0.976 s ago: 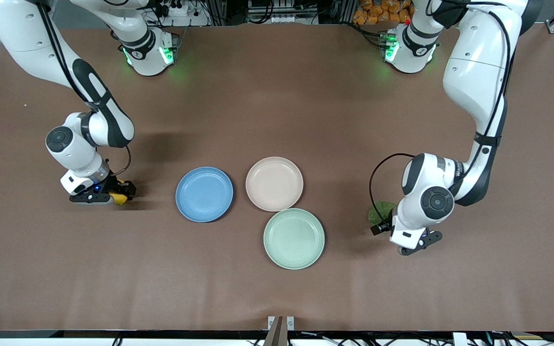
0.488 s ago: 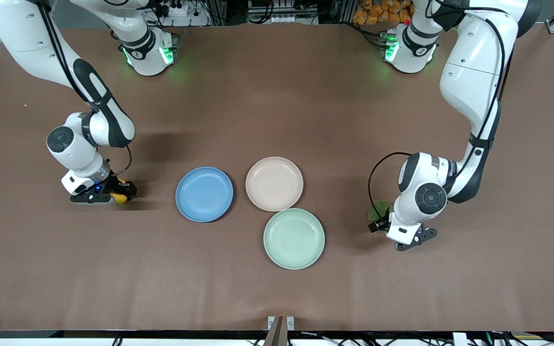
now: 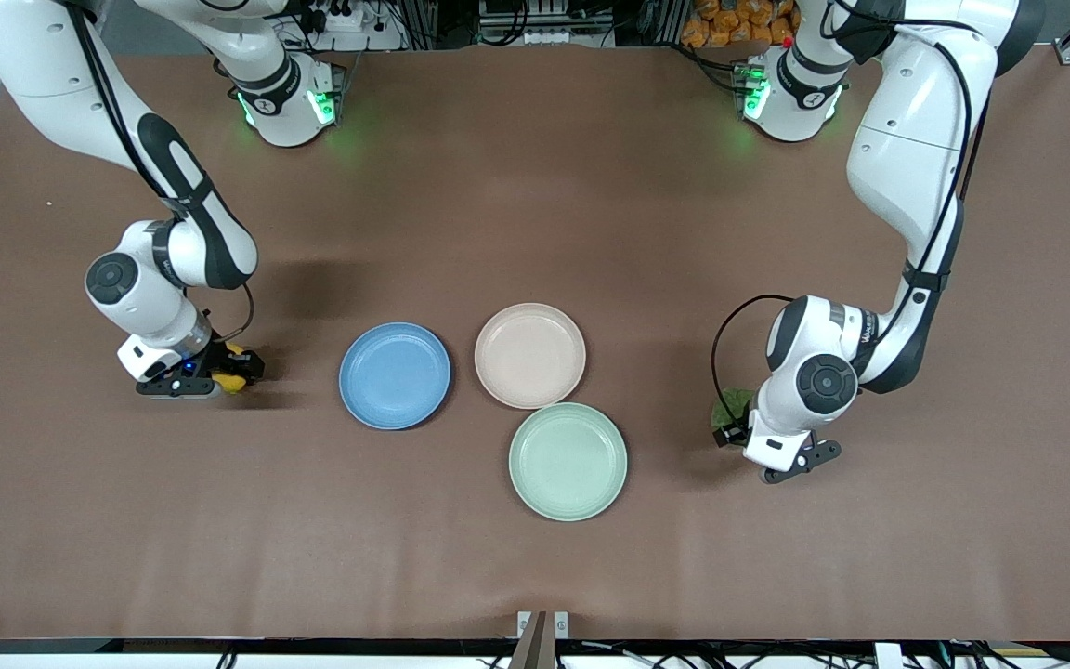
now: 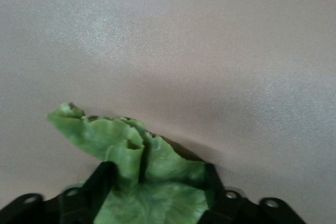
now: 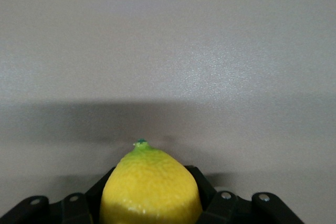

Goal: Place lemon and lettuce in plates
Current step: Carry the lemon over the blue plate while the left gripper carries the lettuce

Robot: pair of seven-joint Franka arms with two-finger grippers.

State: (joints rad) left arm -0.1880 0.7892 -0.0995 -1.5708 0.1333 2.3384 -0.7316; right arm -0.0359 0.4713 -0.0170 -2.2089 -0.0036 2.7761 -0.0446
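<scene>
The right gripper (image 3: 236,364), toward the right arm's end from the blue plate (image 3: 395,375), grips the lemon (image 5: 151,188), tip pointing out. The left gripper (image 3: 730,429) is closing on the lettuce (image 4: 137,174), toward the left arm's end from the beige plate (image 3: 529,355). Bare table lies between each and its plate.

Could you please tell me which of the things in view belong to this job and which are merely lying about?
Job: lemon in right gripper; lettuce between left gripper's fingers; blue plate; beige-pink plate.
Lying about: mint-green plate.
</scene>
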